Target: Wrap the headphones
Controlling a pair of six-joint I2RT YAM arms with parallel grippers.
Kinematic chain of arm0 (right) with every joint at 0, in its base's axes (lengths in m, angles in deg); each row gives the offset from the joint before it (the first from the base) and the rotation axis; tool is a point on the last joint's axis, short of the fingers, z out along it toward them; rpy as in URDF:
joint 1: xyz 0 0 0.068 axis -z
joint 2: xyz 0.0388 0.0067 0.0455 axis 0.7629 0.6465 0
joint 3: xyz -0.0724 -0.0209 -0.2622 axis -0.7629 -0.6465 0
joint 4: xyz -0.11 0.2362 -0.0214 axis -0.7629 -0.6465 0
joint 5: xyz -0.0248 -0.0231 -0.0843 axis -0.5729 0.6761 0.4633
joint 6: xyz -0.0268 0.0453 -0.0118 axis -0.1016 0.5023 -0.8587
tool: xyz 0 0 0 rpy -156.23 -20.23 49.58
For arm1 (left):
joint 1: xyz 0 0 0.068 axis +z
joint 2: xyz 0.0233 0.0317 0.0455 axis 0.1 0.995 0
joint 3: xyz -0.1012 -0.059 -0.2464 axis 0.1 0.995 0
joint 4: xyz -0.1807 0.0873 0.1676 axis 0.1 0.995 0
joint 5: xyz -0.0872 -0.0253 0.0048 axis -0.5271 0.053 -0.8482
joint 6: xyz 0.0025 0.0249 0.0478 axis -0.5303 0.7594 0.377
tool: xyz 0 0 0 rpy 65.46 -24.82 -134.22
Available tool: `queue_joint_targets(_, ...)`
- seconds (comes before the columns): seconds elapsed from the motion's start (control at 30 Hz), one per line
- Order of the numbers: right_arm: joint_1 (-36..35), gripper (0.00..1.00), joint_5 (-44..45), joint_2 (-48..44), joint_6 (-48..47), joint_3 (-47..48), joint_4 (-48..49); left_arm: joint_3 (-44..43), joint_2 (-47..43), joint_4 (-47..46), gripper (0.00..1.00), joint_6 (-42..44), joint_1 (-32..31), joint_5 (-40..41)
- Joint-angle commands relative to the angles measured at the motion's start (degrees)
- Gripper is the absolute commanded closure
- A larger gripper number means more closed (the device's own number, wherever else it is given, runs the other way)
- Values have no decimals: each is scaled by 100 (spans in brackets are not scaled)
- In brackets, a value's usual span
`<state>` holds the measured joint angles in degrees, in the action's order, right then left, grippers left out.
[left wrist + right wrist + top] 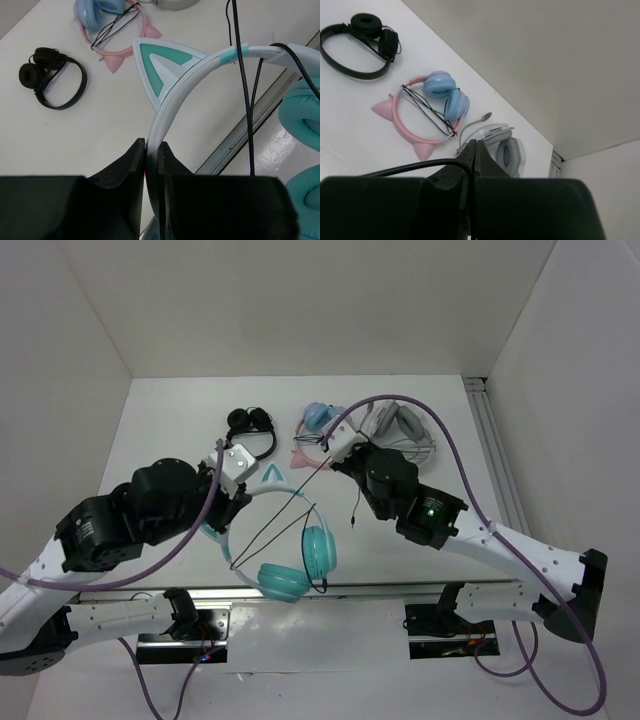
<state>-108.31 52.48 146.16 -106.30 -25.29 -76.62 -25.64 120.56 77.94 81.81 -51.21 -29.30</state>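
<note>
The headphones [318, 550] hang above the near edge of the white table [170, 430], their padded teal cups side by side. The left gripper [151, 146] pinches the smooth, pale headband just below a triangular teal cat ear [160, 60]. The right gripper [475, 145] is closed on the thin black cable [420, 164], which runs in straight lines across the band's arch.

My fingers [125, 167] are matt black plastic. The headphones [200, 70] have a smooth, satin plastic band and 2 soft leatherette cushions [300, 125]; their cable [240, 75] looks like black rubber. The table [75, 145] is matt white.
</note>
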Motion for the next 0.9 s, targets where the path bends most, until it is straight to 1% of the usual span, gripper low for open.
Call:
queue_joint_targets(0.0,251,100,234,321,301,155,409,-501,-73,49,100,-280,-36,-119)
queue_joint_targets(0.03,312,100,234,453,372,155,461,-562,-73,50,100,-281,-36,-118)
queue_joint_targets(0.13,620,100,-256,507,802,208,409,-729,-73,50,100,-544,-36,162)
queue_joint_targets(0.23,936,100,-923,341,1198,208,409,-852,-134,50,100,-658,-36,216)
queue_joint_targets(0.27,1067,100,-1439,288,1346,208,409,-922,-134,50,100,-737,-36,329)
queue_joint_targets(0.3,1121,100,-1697,209,1400,77,409,-923,-134,50,100,-738,-36,382)
queue_joint_targets(0.4,1253,100,-2329,-64,1637,-117,716,-993,-134,50,100,-878,-36,575)
queue_joint_targets(0.53,1403,100,-2578,-64,1804,-231,770,-1055,-73,-2,100,-992,-36,515)
queue_joint_targets(0.57,1455,100,-2578,153,1875,-232,770,-1116,-73,-64,100,-1132,-36,515)
queue_joint_targets(0.6,1455,100,-2578,155,1875,-232,770,-1116,-73,-65,100,-1133,-36,515)
queue_joint_targets(0.7,1455,100,-2902,269,2077,-301,822,-1169,-125,-441,100,-1256,-36,357)
queue_joint_targets(0.83,1622,100,-3403,200,2244,-758,1523,-1231,-178,-626,100,-1458,-36,409)
queue_joint_targets(0.87,1622,98,-3456,121,2340,-863,1665,-1292,-178,-627,100,-1563,-36,540)
